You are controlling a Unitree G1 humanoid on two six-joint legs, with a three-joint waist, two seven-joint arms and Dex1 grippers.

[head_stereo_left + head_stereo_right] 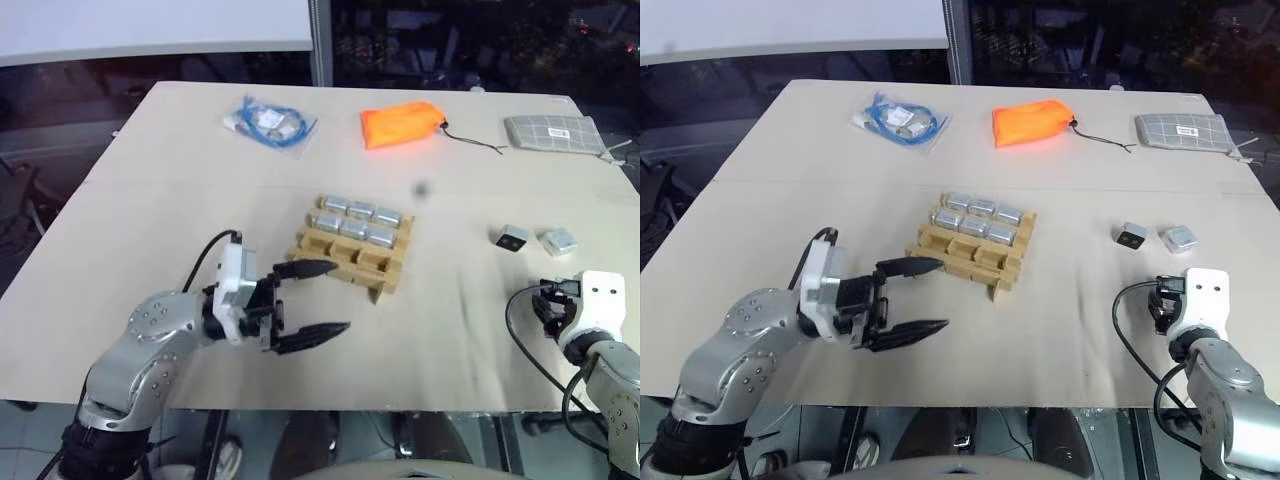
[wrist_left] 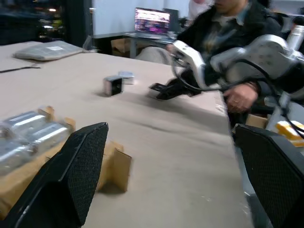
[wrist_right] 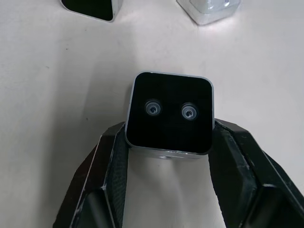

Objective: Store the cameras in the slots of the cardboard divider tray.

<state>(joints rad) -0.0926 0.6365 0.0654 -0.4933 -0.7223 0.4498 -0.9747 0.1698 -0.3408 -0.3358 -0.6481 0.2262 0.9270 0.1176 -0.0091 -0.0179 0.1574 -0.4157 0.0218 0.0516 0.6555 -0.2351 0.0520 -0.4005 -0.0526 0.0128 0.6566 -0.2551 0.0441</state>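
Filling tray: six stored, three cameras left

Cardboard divider tray (image 1: pixel 352 243) at table centre holds six cameras. Right gripper (image 3: pixel 166 142) clenched on a camera (image 3: pixel 170 113); two loose cameras (image 1: pixel 513 238) at tray's three o'clock. Left gripper (image 1: pixel 312 300) spread, empty.

The cardboard divider tray (image 1: pixel 352 252) is tan and holds silver-grey cameras (image 1: pixel 356 221), while the camera (image 3: pixel 170 114) between the black fingers (image 3: pixel 116 168) of the right gripper (image 3: pixel 168 156) has a glossy black face with two tiny ringed lenses and a silver edge. On the pale beige table (image 1: pixel 180 200) lie a bright orange pouch (image 1: pixel 401 124) with a dark cord, a grey pouch (image 1: pixel 556 133) quilted in a light grid, and a clear bag of blue cable (image 1: pixel 268 122). The left gripper (image 1: pixel 322 298) has black fingers on a white and silver-grey arm.
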